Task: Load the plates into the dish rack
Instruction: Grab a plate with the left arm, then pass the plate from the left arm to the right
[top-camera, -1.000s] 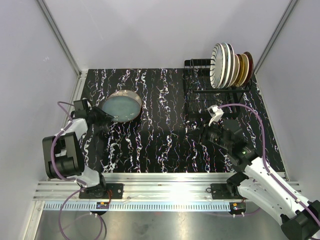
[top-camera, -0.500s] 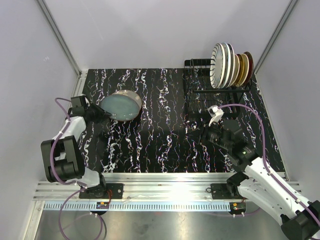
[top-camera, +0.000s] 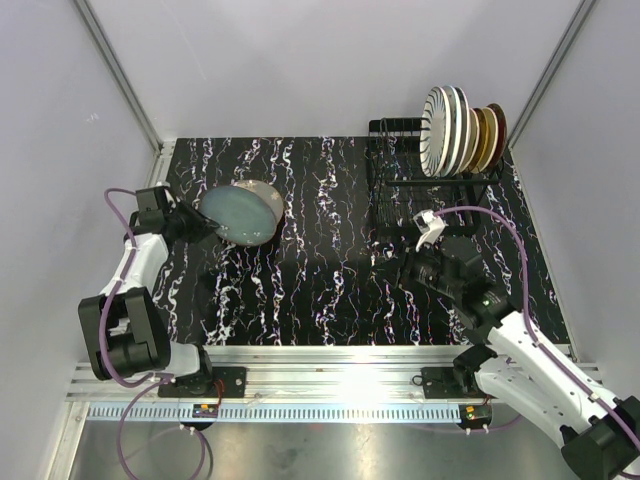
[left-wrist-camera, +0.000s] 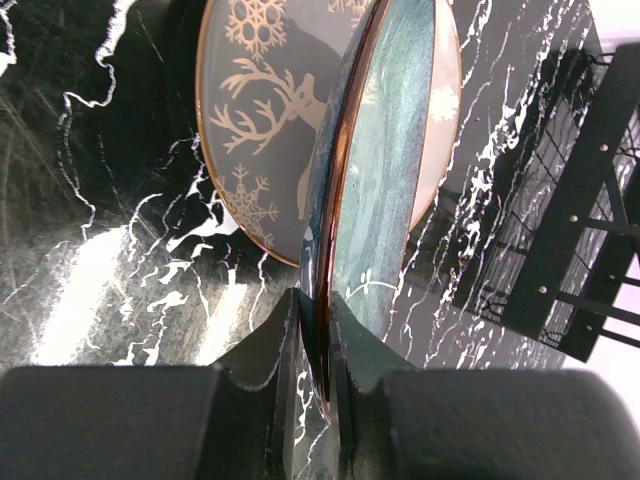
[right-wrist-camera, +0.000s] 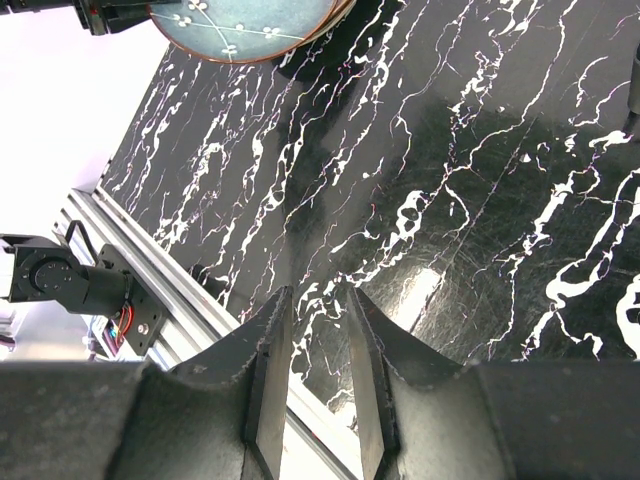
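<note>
Tilted steeper than before, the blue-grey plate (top-camera: 240, 213) sits clamped in the left gripper (left-wrist-camera: 313, 305); right gripper (right-wrist-camera: 317, 296) parted, empty.

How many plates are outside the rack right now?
2: a blue-green plate, its rim gripped in the left pincer, and a reindeer-patterned plate right behind it. More could be hidden beneath.

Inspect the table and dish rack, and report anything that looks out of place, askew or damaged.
Nothing is damaged or spilled. The one thing askew is the blue-green plate at the table's left: the left gripper pinches its rim, holding it tilted on edge beside a grey reindeer plate. The racked plates stand upright.
</note>
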